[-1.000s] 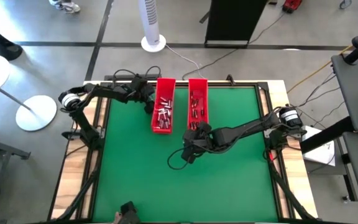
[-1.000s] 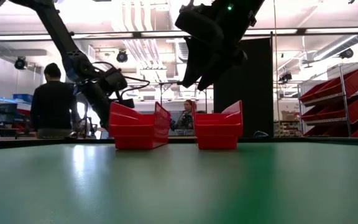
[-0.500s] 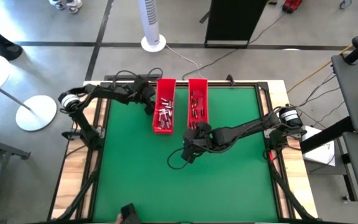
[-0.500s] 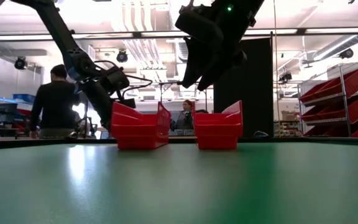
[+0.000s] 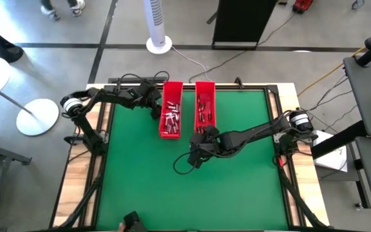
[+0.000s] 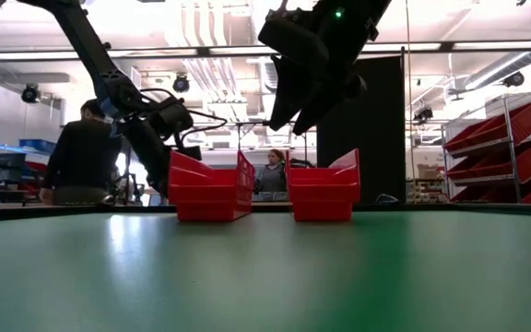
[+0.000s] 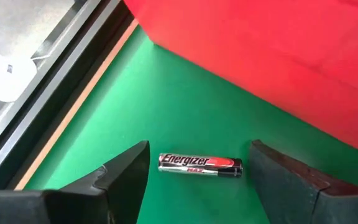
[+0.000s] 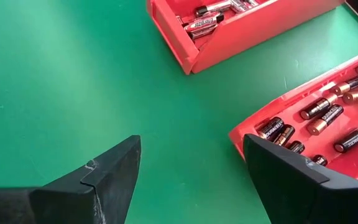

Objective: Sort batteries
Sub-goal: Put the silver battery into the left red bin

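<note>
We lose the red trays (image 8: 253, 37) at the right wrist view's edges, batteries (image 5: 170, 116) too small from above for us to count

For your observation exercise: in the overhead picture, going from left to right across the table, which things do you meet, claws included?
Left claw → left red tray holding silvery batteries → right red tray holding darker batteries. The right claw hangs nearer the front, overlapping the trays' span, so it is left out of the order.
</note>
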Robot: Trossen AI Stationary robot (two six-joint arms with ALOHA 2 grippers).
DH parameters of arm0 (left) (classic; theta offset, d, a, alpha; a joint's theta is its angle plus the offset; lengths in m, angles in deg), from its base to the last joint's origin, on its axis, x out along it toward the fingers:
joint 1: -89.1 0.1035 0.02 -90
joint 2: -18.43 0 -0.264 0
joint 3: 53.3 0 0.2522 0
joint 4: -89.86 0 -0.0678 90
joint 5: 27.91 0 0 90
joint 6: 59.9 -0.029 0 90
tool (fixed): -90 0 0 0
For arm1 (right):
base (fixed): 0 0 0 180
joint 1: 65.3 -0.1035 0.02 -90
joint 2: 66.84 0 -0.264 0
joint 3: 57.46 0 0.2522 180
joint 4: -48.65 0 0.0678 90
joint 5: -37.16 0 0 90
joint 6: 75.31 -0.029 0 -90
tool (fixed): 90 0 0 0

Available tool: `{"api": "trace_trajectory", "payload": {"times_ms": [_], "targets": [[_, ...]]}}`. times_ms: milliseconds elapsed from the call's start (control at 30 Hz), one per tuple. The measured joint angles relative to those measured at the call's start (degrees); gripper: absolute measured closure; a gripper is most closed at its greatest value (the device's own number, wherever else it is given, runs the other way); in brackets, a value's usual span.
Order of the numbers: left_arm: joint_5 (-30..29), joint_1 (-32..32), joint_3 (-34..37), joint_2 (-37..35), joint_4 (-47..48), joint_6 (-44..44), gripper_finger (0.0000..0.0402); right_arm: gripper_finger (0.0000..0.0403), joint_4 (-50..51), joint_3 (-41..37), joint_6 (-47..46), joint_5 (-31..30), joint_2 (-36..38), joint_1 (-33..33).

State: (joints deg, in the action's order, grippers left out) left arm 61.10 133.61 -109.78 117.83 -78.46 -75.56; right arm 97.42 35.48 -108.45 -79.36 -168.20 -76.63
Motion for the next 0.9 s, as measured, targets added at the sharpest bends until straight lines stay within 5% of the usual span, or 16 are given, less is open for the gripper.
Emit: {"api": "trace_trajectory", "payload": {"times_ms": [900], "targets": [[-2.72, -0.48, 0.00, -0.17, 2.55, 2.82, 0.0141, 0.0129, -0.93, 0.00, 0.12, 0.02, 0.00, 0.37]]}}
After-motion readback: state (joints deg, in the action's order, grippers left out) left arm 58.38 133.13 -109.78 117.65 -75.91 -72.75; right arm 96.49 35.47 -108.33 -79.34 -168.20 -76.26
